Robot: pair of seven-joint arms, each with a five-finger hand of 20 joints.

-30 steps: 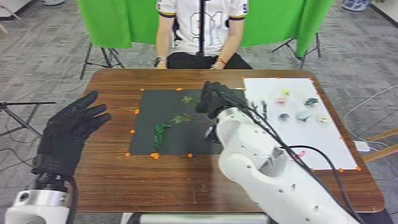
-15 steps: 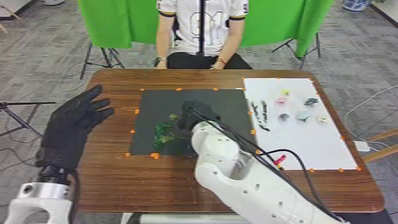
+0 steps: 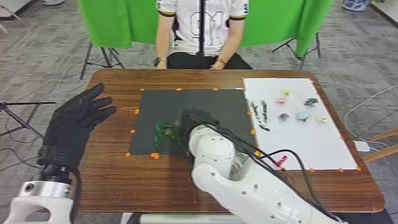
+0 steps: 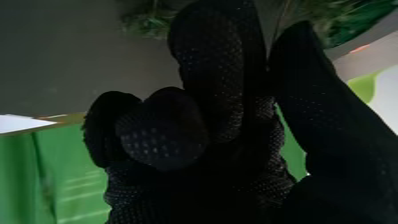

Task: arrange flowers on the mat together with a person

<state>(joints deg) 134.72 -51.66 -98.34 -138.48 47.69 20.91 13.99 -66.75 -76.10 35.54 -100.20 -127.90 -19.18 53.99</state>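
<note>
The right hand [image 3: 193,119] hovers low over the near half of the dark mat [image 3: 151,104], beside a dense green spray [image 3: 161,135] lying lengthwise there. In the right wrist view its thumb and nearest finger are drawn close, and a thin stem of a feathery sprig [image 4: 308,10] runs up between them; against the black glove it looks pinched, though the grip itself is hard to make out. The left hand [image 3: 73,120] waits over the table's left side, fingers straight and apart.

The sprig should weigh almost nothing and flex readily — best held low on the bare stem, with a light pinch, so that the fronds aren't crushed. The likely risk is snagging: its fine leaves could catch on the glove, or hook the spray and drag it askew. The step in hand seems to be setting greenery, with the blooms to follow.

On the white sheet [image 3: 311,142] to the right lie a pink flower [image 3: 281,100], a pale blue-green one [image 3: 303,116], dark slender stems [image 3: 259,112] and a red piece [image 3: 282,161]. Both bases lie flat on the brown wooden table [image 3: 111,175], orange marks round their edges; beyond are a green curtain [image 3: 107,22] and grey flooring [image 3: 44,65].
</note>
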